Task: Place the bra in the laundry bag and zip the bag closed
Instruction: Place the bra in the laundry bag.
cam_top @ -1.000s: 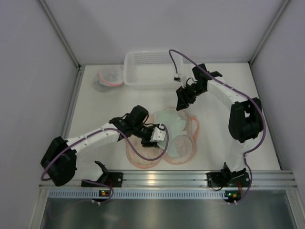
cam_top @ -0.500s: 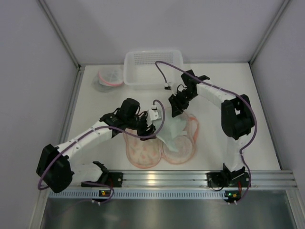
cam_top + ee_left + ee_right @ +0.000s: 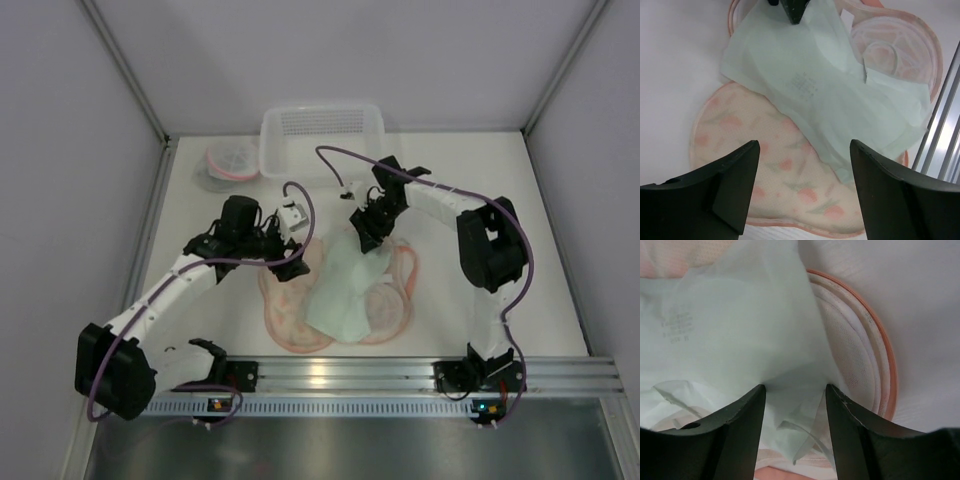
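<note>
1. The right gripper (image 3: pixel 795 387) is part open just over the bra (image 3: pixel 730 325), not pinching it.
2. The left gripper (image 3: pixel 804 146) is spread and bare; the bra lies beyond its tips, covering part of the laundry bag (image 3: pixel 735 135).
3. White table (image 3: pixel 555 300), grey walls (image 3: pixel 350 50).

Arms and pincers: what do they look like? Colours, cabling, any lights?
The left arm and right arm both have white links with bulky black joint housings. A purple cable loops loosely along each. The left pincer and right pincer have matte black, wedge-shaped fingers. Small lit indicators show at the bases, which sit on an aluminium rail.
</note>
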`<state>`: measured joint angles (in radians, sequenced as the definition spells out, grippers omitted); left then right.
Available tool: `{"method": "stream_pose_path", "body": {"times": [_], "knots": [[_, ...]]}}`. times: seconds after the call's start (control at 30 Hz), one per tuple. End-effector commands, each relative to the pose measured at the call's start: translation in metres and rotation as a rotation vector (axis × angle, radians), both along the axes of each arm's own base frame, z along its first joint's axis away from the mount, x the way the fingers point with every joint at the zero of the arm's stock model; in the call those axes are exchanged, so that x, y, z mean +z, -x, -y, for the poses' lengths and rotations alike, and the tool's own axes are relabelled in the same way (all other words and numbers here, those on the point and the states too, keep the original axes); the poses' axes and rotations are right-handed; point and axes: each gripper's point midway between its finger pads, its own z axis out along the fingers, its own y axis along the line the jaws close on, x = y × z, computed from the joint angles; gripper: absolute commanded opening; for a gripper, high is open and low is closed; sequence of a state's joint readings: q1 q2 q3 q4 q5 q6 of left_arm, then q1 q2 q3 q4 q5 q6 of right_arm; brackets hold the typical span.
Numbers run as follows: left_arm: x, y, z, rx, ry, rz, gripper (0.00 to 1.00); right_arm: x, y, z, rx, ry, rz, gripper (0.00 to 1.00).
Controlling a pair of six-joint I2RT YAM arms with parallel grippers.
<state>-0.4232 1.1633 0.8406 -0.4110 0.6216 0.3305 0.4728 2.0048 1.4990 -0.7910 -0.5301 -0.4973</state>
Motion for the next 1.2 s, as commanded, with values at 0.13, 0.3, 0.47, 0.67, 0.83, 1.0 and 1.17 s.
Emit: {"method": "stream_pose_path", "body": {"times": [0.13, 0.3, 0.47, 0.67, 0.83, 1.0, 1.17], "knots": [[-0.014, 0.005, -0.003, -0.102, -0.149, 0.169, 0.78, -0.010, 0.000, -0.006, 0.037, 0.039, 0.041, 0.48], [-0.048, -0.019, -0.020, 0.053, -0.252, 0.035, 0.74, -0.008, 0.001, -0.008, 0.062, 0.035, 0.054, 0.16], [-0.084, -0.036, -0.040, 0.156, -0.336, -0.064, 0.70, 0.014, 0.000, -0.002, 0.117, 0.029, 0.125, 0.00], [-0.108, -0.043, -0.049, 0.149, -0.399, -0.093, 0.68, 0.038, -0.019, 0.015, 0.142, 0.059, 0.236, 0.00], [-0.108, -0.048, -0.043, 0.137, -0.383, -0.102, 0.68, 0.049, -0.026, 0.020, 0.128, 0.042, 0.203, 0.00], [-0.109, -0.052, -0.040, 0.143, -0.373, -0.108, 0.68, 0.046, -0.004, 0.017, 0.093, 0.014, 0.075, 0.15], [-0.109, -0.054, -0.036, 0.147, -0.354, -0.117, 0.69, 0.046, 0.015, 0.013, 0.050, -0.015, 0.022, 0.37]]}}
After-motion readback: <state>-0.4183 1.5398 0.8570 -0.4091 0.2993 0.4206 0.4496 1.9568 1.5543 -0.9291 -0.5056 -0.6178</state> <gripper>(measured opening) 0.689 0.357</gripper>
